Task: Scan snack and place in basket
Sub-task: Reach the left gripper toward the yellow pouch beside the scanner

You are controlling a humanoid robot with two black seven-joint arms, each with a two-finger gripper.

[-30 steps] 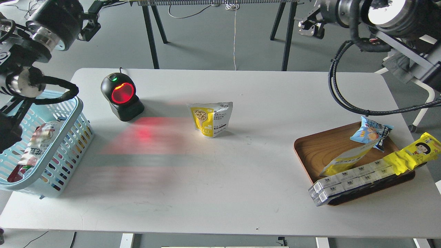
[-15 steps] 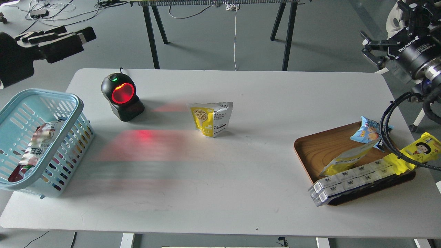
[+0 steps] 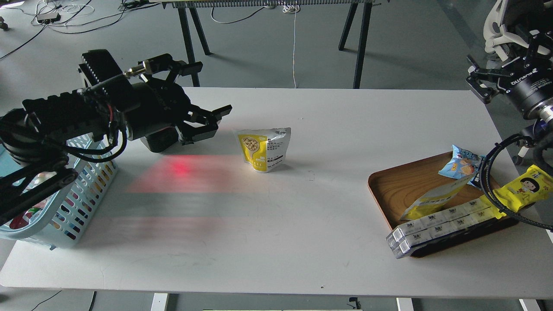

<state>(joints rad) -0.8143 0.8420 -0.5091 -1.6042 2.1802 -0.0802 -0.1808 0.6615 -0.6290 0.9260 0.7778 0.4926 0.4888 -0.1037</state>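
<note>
The snack, a small yellow and white stand-up pouch, stands upright at the table's middle. My left gripper is open and empty. It hovers just left of the pouch with its fingertips pointing at it, a small gap apart. The light blue basket sits at the table's left edge, partly hidden by my left arm, with a red and white packet inside. My right gripper is open and empty, held off the table's far right corner.
A black barcode scanner is mostly hidden behind my left gripper; its red light falls on the table. A brown wooden tray at the right holds a blue packet, a yellow pouch, a white box strip and a long yellow packet.
My left arm has swung in from the upper left, over the basket and scanner, with its gripper now beside the pouch. My right gripper has moved down and to the side. The pouch has not moved.
</note>
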